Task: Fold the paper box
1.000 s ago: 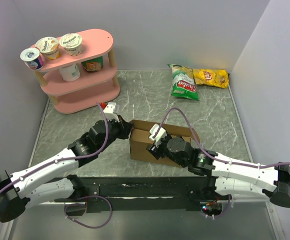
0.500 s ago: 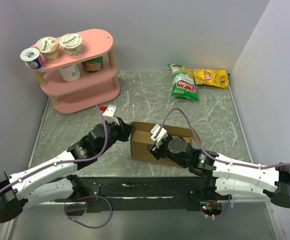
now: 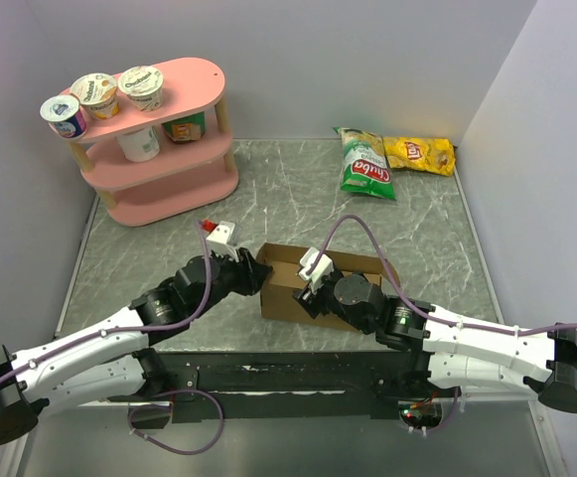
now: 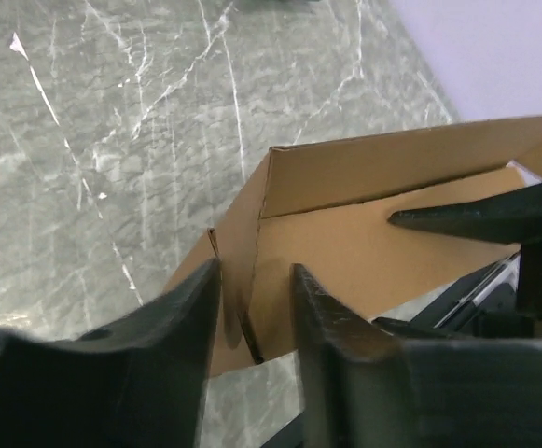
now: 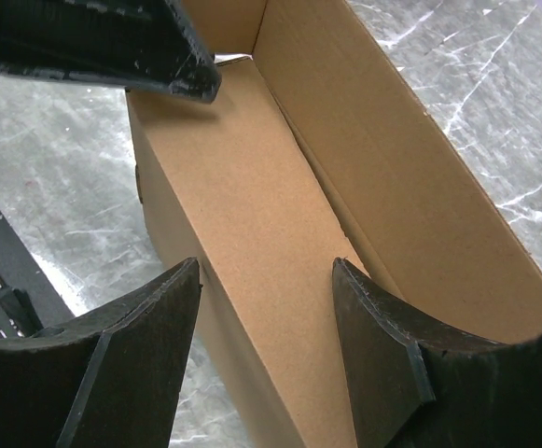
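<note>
table [image 3: 298, 189]: grey marbled | walls [image 3: 367, 60]: pale lilac | shelf [image 3: 169, 199]: pink, far left

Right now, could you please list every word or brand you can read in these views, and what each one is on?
"Lay's": red logo on the yellow chip bag, only just legible.
"Chuba": white lettering on the green chip bag.
Cups on the pink shelf: printed labels, too small to read.
Paper box: plain brown, no print visible.
</note>
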`<state>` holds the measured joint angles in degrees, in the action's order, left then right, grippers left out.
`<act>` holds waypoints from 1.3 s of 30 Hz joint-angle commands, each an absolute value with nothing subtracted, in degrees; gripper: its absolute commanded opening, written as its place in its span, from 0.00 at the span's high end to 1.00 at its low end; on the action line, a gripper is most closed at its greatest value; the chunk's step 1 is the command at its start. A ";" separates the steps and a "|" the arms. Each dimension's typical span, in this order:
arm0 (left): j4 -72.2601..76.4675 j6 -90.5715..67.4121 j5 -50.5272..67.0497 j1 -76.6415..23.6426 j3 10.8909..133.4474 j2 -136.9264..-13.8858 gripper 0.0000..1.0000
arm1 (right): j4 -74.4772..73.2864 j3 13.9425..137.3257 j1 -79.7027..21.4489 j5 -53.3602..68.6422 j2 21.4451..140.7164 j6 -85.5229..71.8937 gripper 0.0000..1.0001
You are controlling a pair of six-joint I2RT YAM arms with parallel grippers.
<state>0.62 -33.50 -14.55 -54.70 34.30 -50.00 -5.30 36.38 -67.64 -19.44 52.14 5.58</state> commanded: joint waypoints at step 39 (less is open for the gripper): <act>-11.43 -16.88 -0.53 -44.03 47.90 -53.09 0.58 | -9.76 34.10 -68.12 -16.88 52.38 2.99 0.35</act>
<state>-12.14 -17.65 -2.55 -44.27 46.06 -53.49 -5.34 36.29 -67.64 -19.11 51.90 5.37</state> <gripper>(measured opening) 0.463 0.655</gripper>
